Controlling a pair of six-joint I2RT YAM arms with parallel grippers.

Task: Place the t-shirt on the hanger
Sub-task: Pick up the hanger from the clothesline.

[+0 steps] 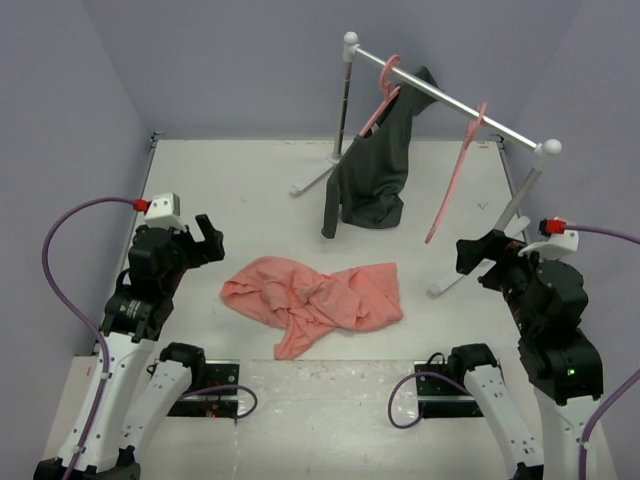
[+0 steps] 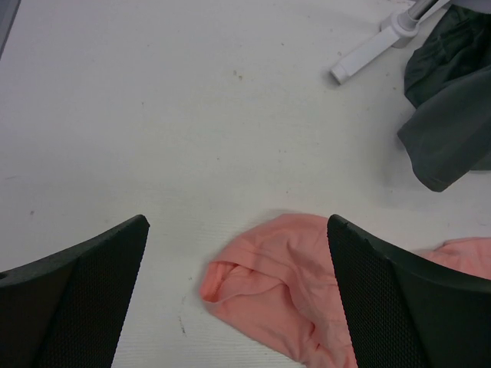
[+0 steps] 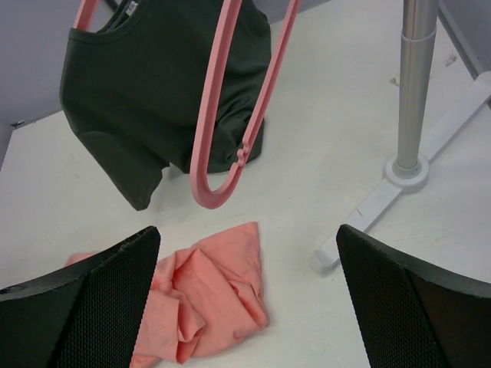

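Note:
The salmon-pink t-shirt [image 1: 315,297] lies crumpled on the white table between the two arms; its left end [image 2: 280,287] shows in the left wrist view and its right end [image 3: 207,295] in the right wrist view. The empty pink hanger [image 1: 457,180] hangs from the right part of the rail and dangles in front of the right wrist camera [image 3: 242,115]. My left gripper [image 1: 207,240] hovers open left of the shirt, nothing between its fingers [image 2: 92,284]. My right gripper [image 1: 478,255] hovers open right of the shirt, below the hanger, also empty.
A white clothes rack [image 1: 440,100] stands at the back, its feet [image 1: 310,180] on the table and its post [image 3: 414,84] close to the right gripper. A dark grey garment [image 1: 380,160] hangs on another pink hanger [image 1: 385,85] at the rail's left end. Purple walls enclose the table.

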